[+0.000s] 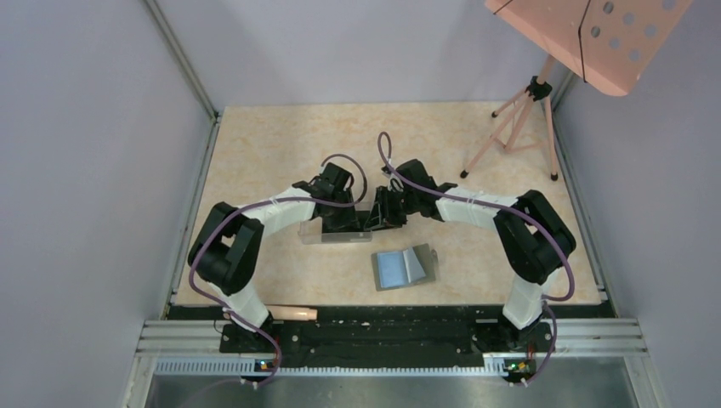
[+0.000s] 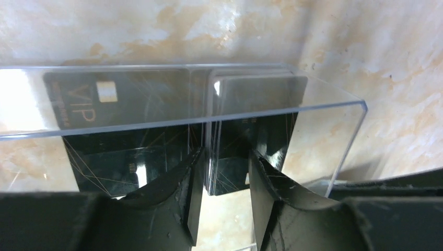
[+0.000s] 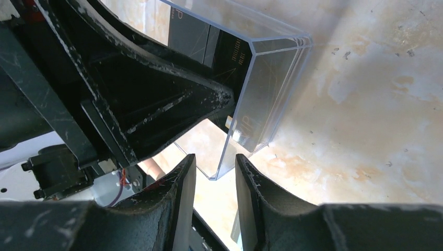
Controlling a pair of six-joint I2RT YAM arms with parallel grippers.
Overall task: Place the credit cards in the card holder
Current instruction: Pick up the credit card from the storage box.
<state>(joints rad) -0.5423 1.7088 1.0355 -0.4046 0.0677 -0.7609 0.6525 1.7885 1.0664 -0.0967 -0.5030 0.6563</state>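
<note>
left wrist view: the left gripper [image 2: 227, 159] reaches into a clear plastic box [image 2: 337, 130], its fingers bracketing an upright stack of black credit cards [image 2: 258, 93]; whether they clamp the stack cannot be told. a separate vip card [image 2: 117, 99] stands along the far wall. right wrist view: the right gripper [image 3: 215, 159] is partly closed, fingers apart on either side of the box's lower corner. top external view: the card holder [image 1: 404, 268] lies open on the table [image 1: 281, 144], near the box but apart from it.
</note>
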